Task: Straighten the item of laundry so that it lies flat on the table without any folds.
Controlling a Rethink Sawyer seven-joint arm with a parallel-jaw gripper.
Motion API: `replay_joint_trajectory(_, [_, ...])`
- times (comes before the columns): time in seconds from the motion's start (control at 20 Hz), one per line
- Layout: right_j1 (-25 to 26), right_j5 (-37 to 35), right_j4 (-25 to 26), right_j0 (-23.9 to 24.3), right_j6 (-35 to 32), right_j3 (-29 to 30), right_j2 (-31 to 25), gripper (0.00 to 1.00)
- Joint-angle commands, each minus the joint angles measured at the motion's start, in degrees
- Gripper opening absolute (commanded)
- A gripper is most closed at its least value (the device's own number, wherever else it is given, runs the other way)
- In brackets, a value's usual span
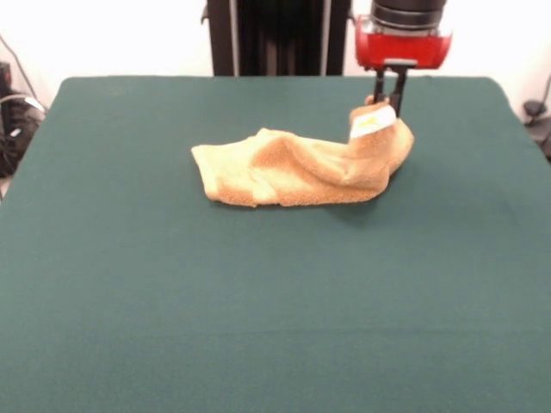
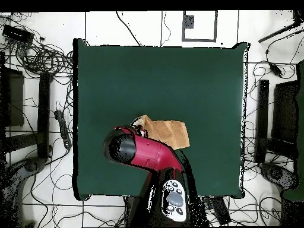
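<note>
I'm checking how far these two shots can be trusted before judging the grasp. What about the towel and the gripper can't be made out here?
- Front view: the gripper has its tips behind the raised end of the towel, so its hold is unclear.
- Overhead view: the arm covers the gripper and part of the towel.
- Front view: print on the white tag is too small to read.
- Both views: the towel's underside and inner folds are hidden.

A small golden-orange terry towel [image 1: 297,168] lies bunched and folded toward the far middle of a large table covered in dark green cloth [image 1: 258,301]. Its right end, bearing a white tag [image 1: 372,123], is raised.
</note>
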State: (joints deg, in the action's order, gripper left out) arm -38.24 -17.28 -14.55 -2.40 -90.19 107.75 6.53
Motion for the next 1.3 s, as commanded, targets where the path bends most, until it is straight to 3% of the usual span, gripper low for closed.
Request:
replay_joint_trajectory(0.05, [2.50, 5.38, -2.76, 2.61, -14.02, 6.45, -8.08, 0.00])
replay_joint_trajectory(0.4, [3.40, 9.03, -0.86, 6.13, -13.09, 8.26, -8.34, 0.00])
replay_joint_trajectory(0.6, [4.59, 12.38, -0.51, 10.80, -12.81, 9.74, -12.85, 0.00])
replay_joint_trajectory(1.15, [6.14, 2.28, 3.73, 8.41, -5.67, 1.63, -3.08, 0.00])
replay_joint_trajectory(1.3, [5.51, 0.97, 3.77, 9.08, -6.32, 0.87, -2.86, 0.00])
